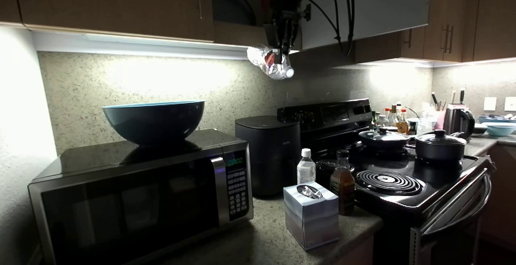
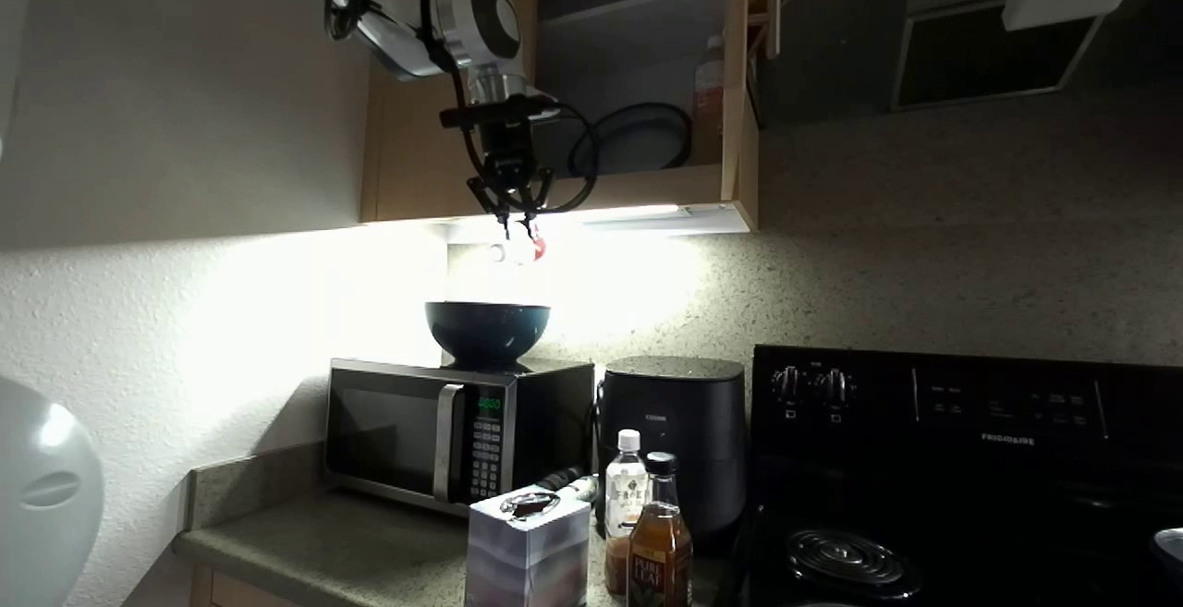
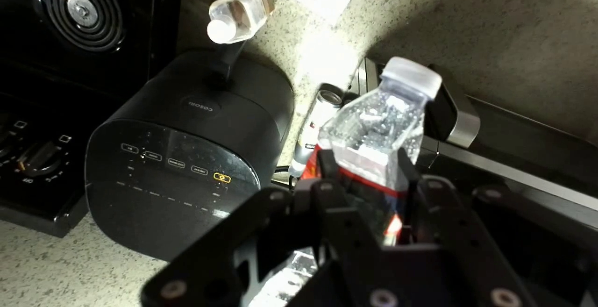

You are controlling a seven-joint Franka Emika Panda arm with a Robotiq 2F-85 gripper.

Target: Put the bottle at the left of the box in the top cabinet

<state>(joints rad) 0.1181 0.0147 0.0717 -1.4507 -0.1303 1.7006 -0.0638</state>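
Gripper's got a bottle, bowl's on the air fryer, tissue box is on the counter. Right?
Wrong spot for the bowl: it sits on the microwave, as both exterior views show. The rest stands: gripper holds a bottle, tissue box is on the counter.

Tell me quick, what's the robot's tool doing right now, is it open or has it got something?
Tool: closed, holding the clear bottle around its red label.
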